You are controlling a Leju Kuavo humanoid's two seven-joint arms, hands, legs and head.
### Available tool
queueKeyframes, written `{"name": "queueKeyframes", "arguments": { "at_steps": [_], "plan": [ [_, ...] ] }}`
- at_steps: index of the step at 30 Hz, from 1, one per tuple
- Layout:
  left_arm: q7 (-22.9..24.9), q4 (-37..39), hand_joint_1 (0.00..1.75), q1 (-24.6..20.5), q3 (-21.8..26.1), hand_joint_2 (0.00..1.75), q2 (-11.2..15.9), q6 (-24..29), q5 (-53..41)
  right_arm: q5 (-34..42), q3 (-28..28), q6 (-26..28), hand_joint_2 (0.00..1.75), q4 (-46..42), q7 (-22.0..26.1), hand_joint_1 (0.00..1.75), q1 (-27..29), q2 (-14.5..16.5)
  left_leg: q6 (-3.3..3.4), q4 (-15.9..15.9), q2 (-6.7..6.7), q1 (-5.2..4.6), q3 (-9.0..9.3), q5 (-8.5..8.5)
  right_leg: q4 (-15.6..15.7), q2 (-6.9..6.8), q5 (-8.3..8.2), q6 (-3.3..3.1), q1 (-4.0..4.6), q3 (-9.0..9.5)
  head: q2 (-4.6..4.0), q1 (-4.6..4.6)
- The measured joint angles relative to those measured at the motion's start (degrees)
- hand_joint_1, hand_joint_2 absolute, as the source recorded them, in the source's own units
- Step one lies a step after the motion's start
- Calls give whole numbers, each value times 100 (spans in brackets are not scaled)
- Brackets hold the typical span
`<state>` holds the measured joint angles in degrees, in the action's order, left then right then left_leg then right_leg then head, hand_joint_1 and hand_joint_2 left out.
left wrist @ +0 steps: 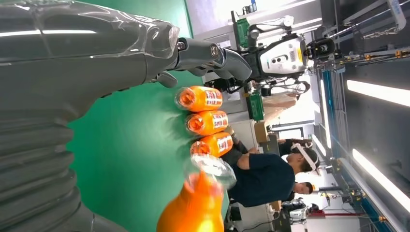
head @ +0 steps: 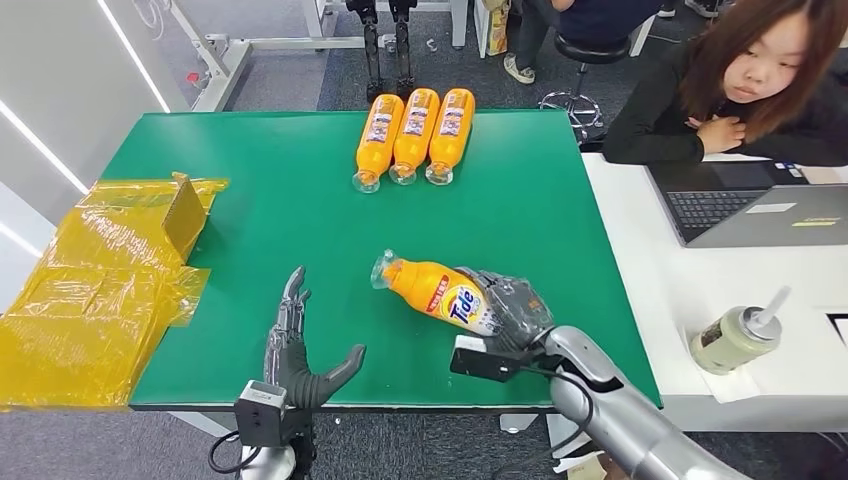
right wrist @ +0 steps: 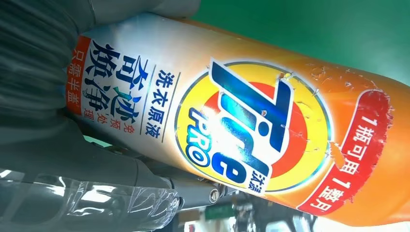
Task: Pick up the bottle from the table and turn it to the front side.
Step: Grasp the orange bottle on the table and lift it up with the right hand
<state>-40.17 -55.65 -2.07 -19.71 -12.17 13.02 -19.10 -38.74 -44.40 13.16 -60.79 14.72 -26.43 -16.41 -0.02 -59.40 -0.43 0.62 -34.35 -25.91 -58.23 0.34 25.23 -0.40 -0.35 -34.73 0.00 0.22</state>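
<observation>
Lower centre of the head view, just right of the middle: the orange bottle point(head: 445, 292) lies tilted with its clear cap end toward upper left and its base end wrapped by my right robot hand point(head: 510, 310). I cannot tell from here whether it is lifted or resting on the green tabletop point(head: 300, 210). The big round brand label faces up toward the camera, and in the right wrist view the bottle point(right wrist: 251, 125) shows that same label close, with fingers point(right wrist: 121, 169) curled round the base end.

My left robot hand point(head: 300, 355) sits at lower left of the head view, holding nothing, fingers spread and pointing up the frame, well apart from the bottle.

Handling, as I judge it:
- Plastic detergent bottle, probably full, so moderately heavy with weight shifting as it turns.
- Stiff enough to squeeze firmly; not fragile.
- Glossy label film looks slippery, and it is scuffed in places.
- Holding the base leaves the cap end cantilevered; a grip nearer mid-body would balance better.
- Any turning should be slow, wrist roll rather than finger shuffling.

Three similar bottles point(head: 413, 135) lie side by side at upper centre, labels up, caps toward me.
</observation>
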Motion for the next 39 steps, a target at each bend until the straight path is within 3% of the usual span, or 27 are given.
{"name": "queueKeyframes", "arguments": {
  "at_steps": [5, 11, 18, 25, 39],
  "plan": [
    [26, 3, 0, -91, 69, 175, -61, -173, -103, -567, 556, 31, 175, -1308, -125, 175, 1118, 14, 0, 0, -3, -2, -28, -10, 1, -1, 5, 3, -2, -26, 0, -2],
    [39, 32, 0, -213, 133, 175, -123, -470, 6, -714, 836, 46, 175, -2080, -98, 175, 1702, 86, 1, 0, -1, -2, -34, -9, 1, -2, 6, 4, -2, -33, 0, -1],
    [103, 46, 0, -228, 186, 175, -217, -1766, 867, -939, 931, 179, 175, -2432, 133, 175, 2090, 361, 0, 0, 5, -1, -34, -9, 1, 2, 6, 3, -2, -35, 0, -2],
    [423, 85, 0, -175, 149, 175, -244, -3704, 2334, -1196, 1006, 306, 175, -2586, 262, 175, 2450, 591, 0, 1, 5, -1, -40, -10, 1, 1, 7, 3, -2, -40, 0, -1],
    [630, 91, 0, -206, -138, 175, -224, -4227, 2815, -1589, 1061, 271, 175, -2952, 41, 175, 2900, 815, 0, 1, 5, -2, -42, -10, 1, 2, 7, 3, -2, -43, 0, 0]
  ]
}}
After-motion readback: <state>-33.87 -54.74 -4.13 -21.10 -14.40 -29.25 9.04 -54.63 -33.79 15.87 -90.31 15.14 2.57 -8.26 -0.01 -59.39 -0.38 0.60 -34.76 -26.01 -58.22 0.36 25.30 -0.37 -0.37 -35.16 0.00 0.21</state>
